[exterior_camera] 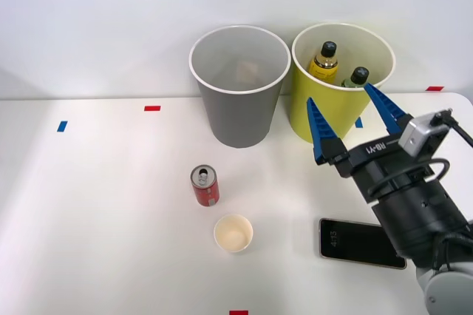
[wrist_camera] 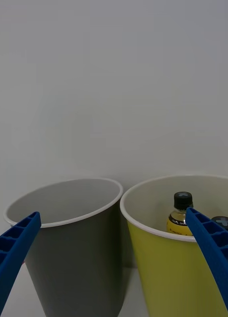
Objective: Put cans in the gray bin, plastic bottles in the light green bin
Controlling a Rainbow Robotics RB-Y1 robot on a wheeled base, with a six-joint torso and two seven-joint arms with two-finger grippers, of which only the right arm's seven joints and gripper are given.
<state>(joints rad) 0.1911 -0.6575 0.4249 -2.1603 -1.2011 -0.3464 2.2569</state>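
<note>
A short red can [exterior_camera: 205, 185] with a silver top stands upright on the white table, in front of the gray bin [exterior_camera: 238, 112]. To the gray bin's right stands the light green bin [exterior_camera: 307, 112], holding a yellow-bodied bottle [exterior_camera: 324, 61] and a green-bodied bottle [exterior_camera: 356, 78], both black-capped. My right gripper [exterior_camera: 351, 117] hovers open and empty just in front of the light green bin, right of the can. In the wrist view both blue fingers [wrist_camera: 12, 247] frame the gray bin [wrist_camera: 74, 242] and the light green bin [wrist_camera: 163, 262], with the yellow bottle [wrist_camera: 181, 215] inside.
A cream paper cup [exterior_camera: 233, 233] stands just in front of the red can. A black phone [exterior_camera: 361, 242] lies flat under my right arm. Small red and blue tape marks [exterior_camera: 152, 108] dot the table. A pale wall rises behind the bins.
</note>
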